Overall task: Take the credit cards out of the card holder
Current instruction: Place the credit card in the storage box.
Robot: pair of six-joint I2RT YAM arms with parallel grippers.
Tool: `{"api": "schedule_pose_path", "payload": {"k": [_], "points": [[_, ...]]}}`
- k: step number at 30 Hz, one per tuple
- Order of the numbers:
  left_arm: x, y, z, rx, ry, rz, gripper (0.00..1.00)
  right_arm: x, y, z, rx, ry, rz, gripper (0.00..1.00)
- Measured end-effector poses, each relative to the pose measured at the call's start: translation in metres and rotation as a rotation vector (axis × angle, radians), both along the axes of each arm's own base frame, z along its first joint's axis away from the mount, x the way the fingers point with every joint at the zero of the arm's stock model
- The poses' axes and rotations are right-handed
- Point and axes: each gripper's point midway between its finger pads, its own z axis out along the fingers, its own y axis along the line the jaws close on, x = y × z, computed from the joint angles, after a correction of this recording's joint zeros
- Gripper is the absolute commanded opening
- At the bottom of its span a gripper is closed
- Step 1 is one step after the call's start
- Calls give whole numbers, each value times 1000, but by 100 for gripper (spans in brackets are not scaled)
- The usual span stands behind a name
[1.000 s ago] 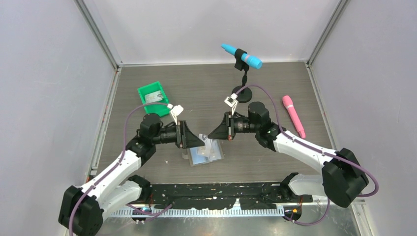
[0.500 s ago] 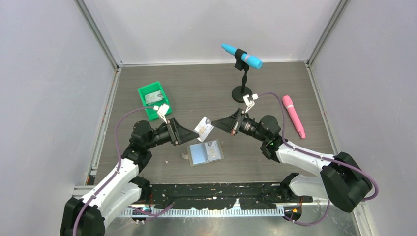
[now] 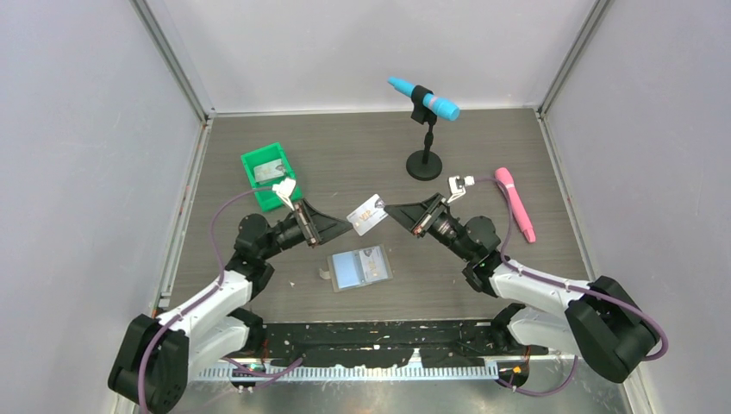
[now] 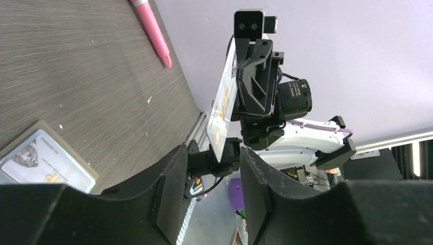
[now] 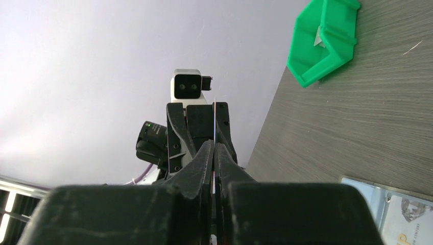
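Observation:
The card holder (image 3: 360, 269) lies open on the table, pale blue inside, with a card still in its right pocket; it also shows in the left wrist view (image 4: 46, 166) and the right wrist view (image 5: 393, 206). My right gripper (image 3: 390, 210) is shut on a whitish credit card (image 3: 367, 213) and holds it in the air above and behind the holder. The right wrist view shows this card edge-on (image 5: 215, 115) between the closed fingers (image 5: 204, 153). My left gripper (image 3: 348, 228) is open, and its fingertips flank the card's near corner (image 4: 223, 109) and are closing on it.
A green bin (image 3: 269, 172) with a grey card inside stands at the back left, also in the right wrist view (image 5: 324, 43). A blue microphone on a black stand (image 3: 423, 164) is at the back. A pink microphone (image 3: 515, 203) lies at the right.
My right gripper pulled a card out of the holder and lifted it up and back. My left gripper now faces the card.

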Motion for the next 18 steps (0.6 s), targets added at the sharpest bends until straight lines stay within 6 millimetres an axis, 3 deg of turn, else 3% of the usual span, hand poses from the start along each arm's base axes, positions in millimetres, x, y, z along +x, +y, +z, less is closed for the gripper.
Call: {"api": "schedule_pose_path", "payload": {"k": [6, 11, 15, 18], "points": [[2, -8, -1, -12, 19, -6, 40, 4, -3, -2, 14, 22, -28, 5], [9, -14, 1, -14, 27, -15, 22, 6, -2, -7, 23, 44, -26, 5], [13, -17, 0, -25, 46, -13, 0, 8, -1, -14, 28, 66, -24, 5], [16, -18, -4, -25, 59, -14, 0, 8, -1, -18, 30, 78, -31, 7]]}}
